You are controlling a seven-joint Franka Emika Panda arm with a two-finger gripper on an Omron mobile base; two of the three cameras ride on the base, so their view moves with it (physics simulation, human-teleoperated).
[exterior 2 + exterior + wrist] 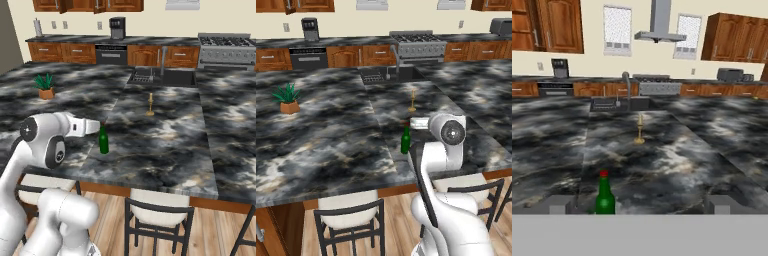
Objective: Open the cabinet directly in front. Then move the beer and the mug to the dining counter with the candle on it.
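One beer [405, 141] stands upright on dining counter [331, 145], candle [412, 101] beyond.

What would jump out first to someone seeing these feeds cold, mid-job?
The green beer stands upright on the dark veined dining counter near its front edge, with the open pincer spread wide around it in the hand view, not gripping. Beyond it, toward the sink, stands the candle. A potted plant sits far off to the left on the same counter.
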